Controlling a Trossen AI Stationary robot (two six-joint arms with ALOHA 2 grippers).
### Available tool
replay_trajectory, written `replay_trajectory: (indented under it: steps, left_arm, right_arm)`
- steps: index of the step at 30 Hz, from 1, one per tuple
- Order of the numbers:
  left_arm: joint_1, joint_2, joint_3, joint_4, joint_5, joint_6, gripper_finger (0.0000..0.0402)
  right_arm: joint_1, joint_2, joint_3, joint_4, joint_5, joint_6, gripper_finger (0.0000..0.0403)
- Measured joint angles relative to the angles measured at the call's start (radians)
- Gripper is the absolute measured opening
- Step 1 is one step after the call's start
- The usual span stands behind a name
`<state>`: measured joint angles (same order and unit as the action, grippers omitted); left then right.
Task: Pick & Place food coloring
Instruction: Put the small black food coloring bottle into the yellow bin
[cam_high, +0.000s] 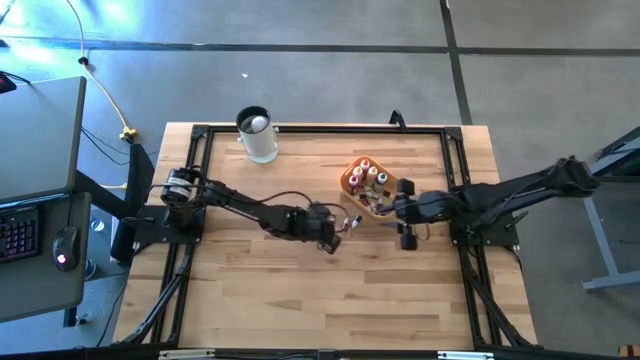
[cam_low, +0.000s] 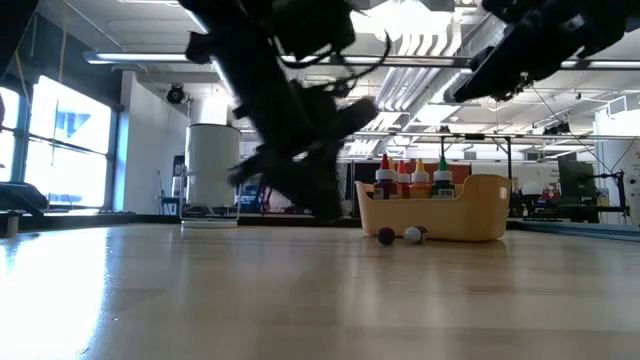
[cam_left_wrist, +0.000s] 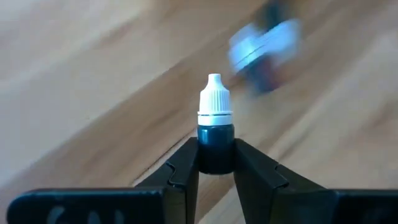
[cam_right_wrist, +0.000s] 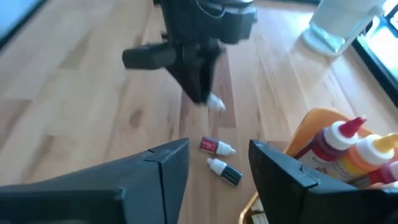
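My left gripper is shut on a small dark food coloring bottle with a white pointed cap, low over the table's middle. Two more small bottles, one red and one dark, lie on their sides on the wood in front of the tray. Several bottles with red and white caps stand in the orange-yellow tray. My right gripper is open and hovers beside the tray. My left gripper pinches the bottle's dark body between its two fingers, one finger on each side. The white cap sticks out past the fingertips. In the right wrist view the fingers slant down toward the table. The bottle is clear of the wood.
A tall white canister with a dark rim stands near the table's far edge, left of the tray. A black frame runs around the tabletop. Bare wood lies toward the near edge.
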<state>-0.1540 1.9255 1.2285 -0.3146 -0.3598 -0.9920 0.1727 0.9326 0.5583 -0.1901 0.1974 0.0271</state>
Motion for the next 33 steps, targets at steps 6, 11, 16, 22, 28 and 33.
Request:
replay_trajectory:
  steps: [6, 11, 16, 22, 28, 33]
  left_arm:
    - [0.036, 0.0, 0.002, 0.413, -0.049, 0.312, 0.008]
    - [0.097, -0.002, 0.002, 0.513, -0.048, 0.412, 0.0081]
    - [0.176, 0.015, 0.003, 0.559, 0.021, 0.412, 0.0081]
    - [0.221, 0.079, 0.003, 0.703, 0.107, 0.442, 0.0081]
    - [0.219, 0.121, 0.003, 0.786, 0.1, 0.491, 0.0081]
    - [0.219, 0.122, 0.004, 0.777, 0.072, 0.491, 0.0094]
  right_arm:
    - [0.027, -0.113, 0.0, -0.038, 0.001, 0.002, 0.0147]
    - [0.033, -0.136, 0.0, -0.057, 0.001, 0.002, 0.014]
    - [0.033, -0.135, 0.0, -0.066, 0.002, 0.001, 0.014]
    - [0.033, -0.136, 0.0, -0.073, 0.011, -0.001, 0.014]
    - [0.033, -0.136, 0.0, -0.082, 0.043, -0.001, 0.014]
    - [0.033, -0.135, 0.0, -0.083, 0.043, -0.001, 0.014]
